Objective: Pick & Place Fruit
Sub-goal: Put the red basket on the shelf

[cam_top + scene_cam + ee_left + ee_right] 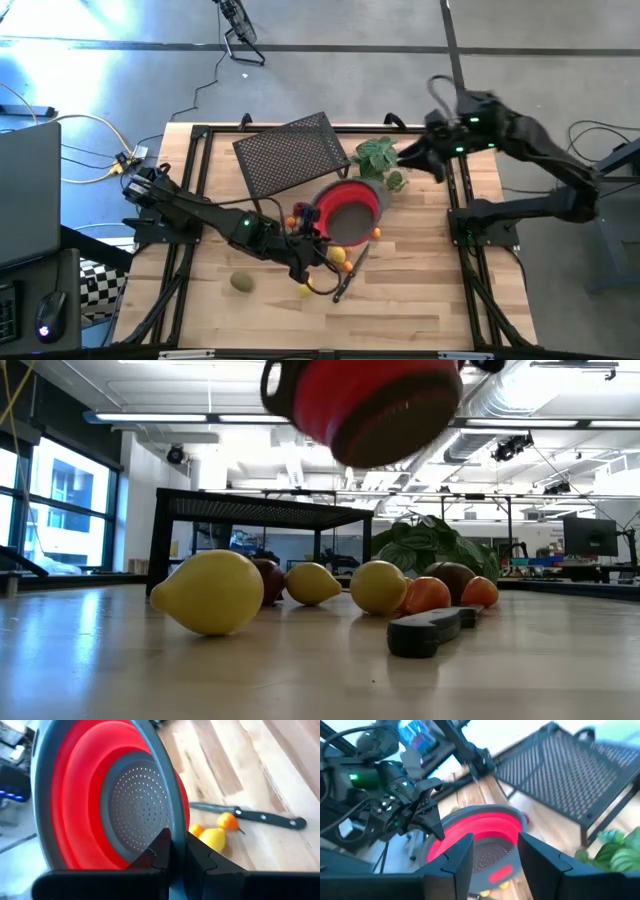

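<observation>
A red collapsible colander with a grey rim and a grey perforated bottom hangs in the air, high in the low view. My left gripper is shut on it. Beneath and around it, fruit lies on the wood: lemons, small oranges, a dark red piece and a kiwi-like oval. My right gripper is open. It hovers by the far right of the table, above the plant, and looks toward the colander. My left gripper holds the colander by its grey rim, one finger inside the bowl and one outside. The fingers come slanting down from the table's left side. The colander is lifted clear of the table and somewhat tilted, its opening facing mostly up.
A black-handled knife lies near the fruit, toward the near edge. A black mesh rack stands at the far middle, with a green leafy plant beside it. Bare wood lies at the near right.
</observation>
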`<state>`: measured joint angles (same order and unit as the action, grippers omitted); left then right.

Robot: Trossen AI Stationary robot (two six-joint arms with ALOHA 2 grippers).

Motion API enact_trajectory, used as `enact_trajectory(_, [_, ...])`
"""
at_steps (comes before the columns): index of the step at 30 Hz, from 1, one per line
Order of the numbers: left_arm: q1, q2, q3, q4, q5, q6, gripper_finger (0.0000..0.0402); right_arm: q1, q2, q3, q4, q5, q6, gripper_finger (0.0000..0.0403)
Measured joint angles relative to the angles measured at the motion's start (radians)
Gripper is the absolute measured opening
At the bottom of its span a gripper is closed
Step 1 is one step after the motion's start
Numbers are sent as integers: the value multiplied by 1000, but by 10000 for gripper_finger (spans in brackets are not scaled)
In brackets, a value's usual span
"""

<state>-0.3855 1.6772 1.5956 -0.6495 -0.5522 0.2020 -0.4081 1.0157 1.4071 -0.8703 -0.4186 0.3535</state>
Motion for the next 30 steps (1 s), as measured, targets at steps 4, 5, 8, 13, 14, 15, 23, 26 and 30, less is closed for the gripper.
enact_trajectory(4, [31, -1, 119, -141, -45, -49, 18, -7, -79, 0, 0, 41, -11, 129])
enact_trajectory(5, [43, -1, 143, -181, -53, -64, 18, -6, -94, 0, 0, 56, -11, 126])
enact_trajectory(8, [83, -1, 209, -306, -82, -108, 18, -6, -125, 0, 0, 88, -12, 116])
enact_trajectory(13, [172, -1, 271, -471, -113, -203, 18, -6, -142, 0, 0, 128, -11, 102])
enact_trajectory(14, [193, -1, 271, -491, -115, -221, 18, -6, -142, 0, -1, 135, -12, 100])
enact_trajectory(15, [212, -1, 271, -510, -117, -238, 18, -6, -142, 0, -1, 139, -12, 99])
enact_trajectory(23, [336, 9, 271, -564, -165, -306, 18, -6, -134, 0, -1, 141, -41, 95])
enact_trajectory(26, [387, 13, 271, -564, -155, -277, 18, -6, -119, 0, -1, 150, -44, 95])
enact_trajectory(30, [448, 51, 270, -551, -141, -223, 18, -6, -101, 0, -2, 191, -46, 95])
